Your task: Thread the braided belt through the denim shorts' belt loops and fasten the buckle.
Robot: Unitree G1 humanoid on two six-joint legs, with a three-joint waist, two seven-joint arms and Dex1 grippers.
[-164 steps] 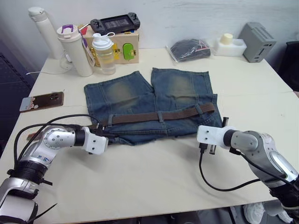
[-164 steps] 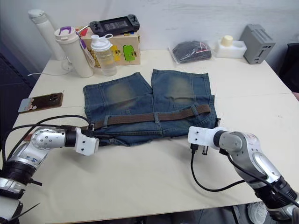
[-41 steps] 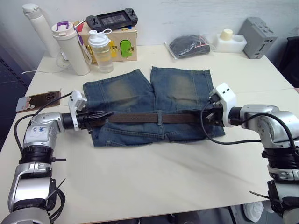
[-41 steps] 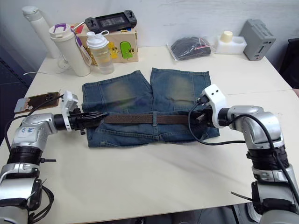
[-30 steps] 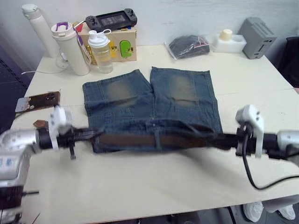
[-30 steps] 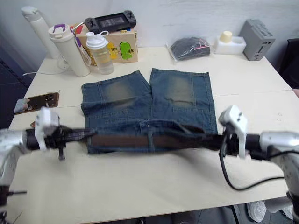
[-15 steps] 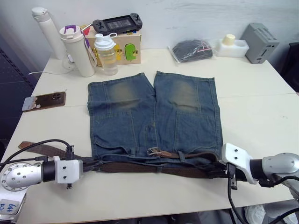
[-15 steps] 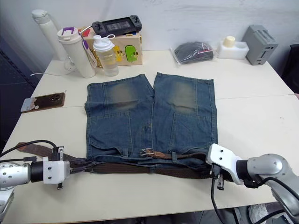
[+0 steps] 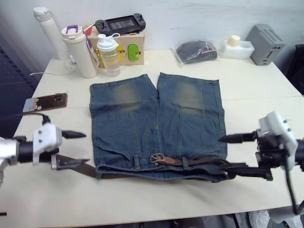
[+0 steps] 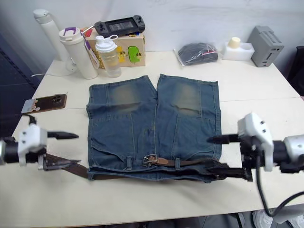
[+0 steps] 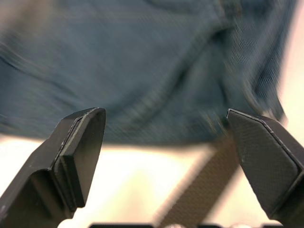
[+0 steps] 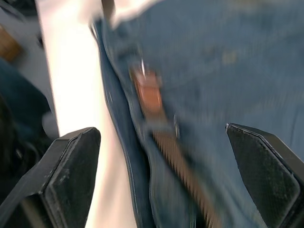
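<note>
The dark-brown woven braided belt (image 9: 199, 161) lies along the waistband of the faded blue denim shorts (image 9: 156, 126), which lie flat on the pale counter (image 9: 156, 199) w/ the waist toward you; the strap passes under small blue denim belt loops (image 9: 185, 162), and its free tail (image 9: 78, 167) sticks out past the left hip; the square silver buckle (image 9: 156, 157) sits near the fly, w/ a lighter tan tip beside it. Your left claw (image 9: 71, 148) is wide open, holding nothing, just beside the tail; your right claw (image 9: 237, 152) is likewise spread, empty, at the right hip. Judged: threading looks mostly done, fastening not yet; so pinch the tail by its flat faces, not its edges; keep it untwisted, feed straight at the frame; brace the waistband w/ the other claw so the denim doesn't bunch. The weave is ribbed and floppy, so it'll sag if held far from its end; the denim's limp, frayed at the hems, w/ yellowish worn patches on both legs; the metal frame is small and slick, prob. apt to slip.
</note>
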